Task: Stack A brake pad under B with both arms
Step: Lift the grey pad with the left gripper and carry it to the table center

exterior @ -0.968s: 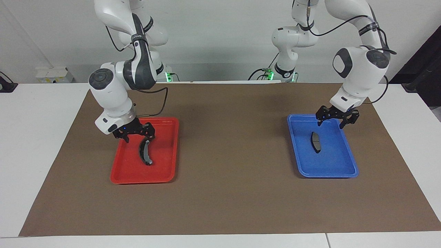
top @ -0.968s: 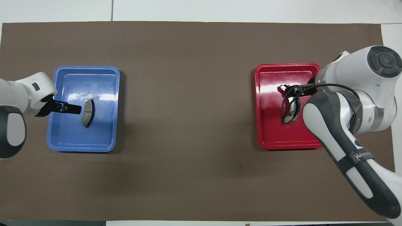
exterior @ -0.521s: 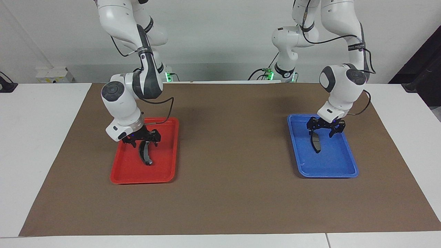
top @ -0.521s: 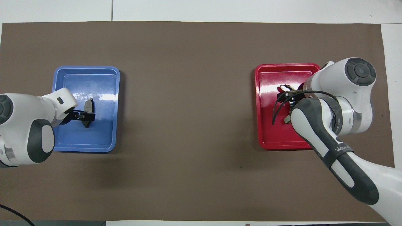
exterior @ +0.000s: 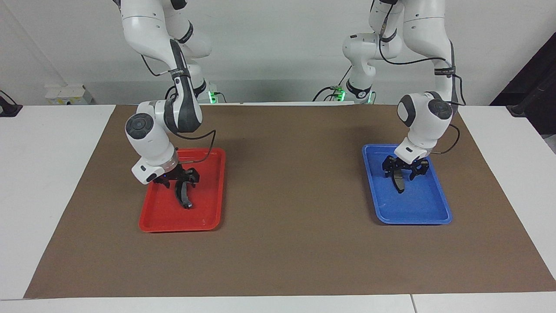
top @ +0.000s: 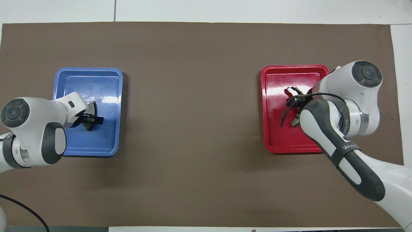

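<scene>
Brown matting [exterior: 295, 243] covers the surface, with a tray near each end. Both grippers have dropped over the last second. The left gripper [exterior: 405, 173] now straddles A brake pad [exterior: 398, 182] in the blue tray [exterior: 417, 217], while the right gripper [exterior: 180, 181] straddles B [exterior: 184, 194] in the red tray [exterior: 173, 221]. Both sets of jaws are open but starting to narrow, so I judge both grasps imminent, nothing lifted yet.
</scene>
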`<state>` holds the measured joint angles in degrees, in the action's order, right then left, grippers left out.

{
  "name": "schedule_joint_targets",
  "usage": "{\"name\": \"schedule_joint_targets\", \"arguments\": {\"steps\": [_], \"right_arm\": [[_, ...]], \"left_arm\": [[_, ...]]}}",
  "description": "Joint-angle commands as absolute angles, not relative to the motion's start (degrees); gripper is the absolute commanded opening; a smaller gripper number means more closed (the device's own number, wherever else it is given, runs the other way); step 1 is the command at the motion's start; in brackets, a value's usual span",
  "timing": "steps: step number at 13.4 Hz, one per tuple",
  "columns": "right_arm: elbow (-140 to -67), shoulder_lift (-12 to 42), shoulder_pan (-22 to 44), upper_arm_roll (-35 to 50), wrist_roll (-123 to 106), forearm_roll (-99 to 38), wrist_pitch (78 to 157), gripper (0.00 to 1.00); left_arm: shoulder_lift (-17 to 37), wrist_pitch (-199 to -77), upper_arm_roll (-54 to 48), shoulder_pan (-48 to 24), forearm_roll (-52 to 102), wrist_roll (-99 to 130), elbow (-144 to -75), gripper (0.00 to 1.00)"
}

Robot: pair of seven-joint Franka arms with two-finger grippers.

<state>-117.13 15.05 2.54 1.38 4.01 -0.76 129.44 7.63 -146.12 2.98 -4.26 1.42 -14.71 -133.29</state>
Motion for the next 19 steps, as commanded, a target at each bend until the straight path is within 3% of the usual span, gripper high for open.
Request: {"name": "schedule_joint_targets", "arguments": {"steps": [1,3,5,9,15,16,19], "right_arm": [[-118.2,14.9,1.7,1.8,3.4,0.3,129.7,0.9],[-118.6,14.9,1.5,1.8,1.8,0.6,130.1,0.81],[-118.6,15.0,1.5,1.8,0.7,0.8,130.2,0.77],[-118.7,15.1,1.5,1.8,0.6,0.8,130.2,0.69],[-119.1,15.1,1.5,1.8,0.5,0.9,130.3,0.52],[-119.1,15.1,1.5,1.8,0.6,0.9,130.3,0.46],[-118.5,15.2,1.5,1.8,0.4,1.0,129.3,0.07]], "left_arm": [[7.7,-147.2,3.9,-5.4,0.8,-13.4,-134.2,0.45],[7.6,-146.7,4.0,-5.4,0.8,-13.8,-134.2,0.15],[7.6,-146.6,4.0,-5.4,0.8,-13.8,-134.1,0.01],[7.3,-145.0,4.0,-5.4,0.8,-13.3,-132.5,0.01],[6.8,-125.4,3.3,-5.4,1.2,-11.8,-118.1,0.01],[6.8,-122.6,2.8,-5.4,1.3,-9.7,-115.4,0.01],[6.9,-120.0,-4.3,-5.4,1.3,2.8,-110.9,0.01]]}}
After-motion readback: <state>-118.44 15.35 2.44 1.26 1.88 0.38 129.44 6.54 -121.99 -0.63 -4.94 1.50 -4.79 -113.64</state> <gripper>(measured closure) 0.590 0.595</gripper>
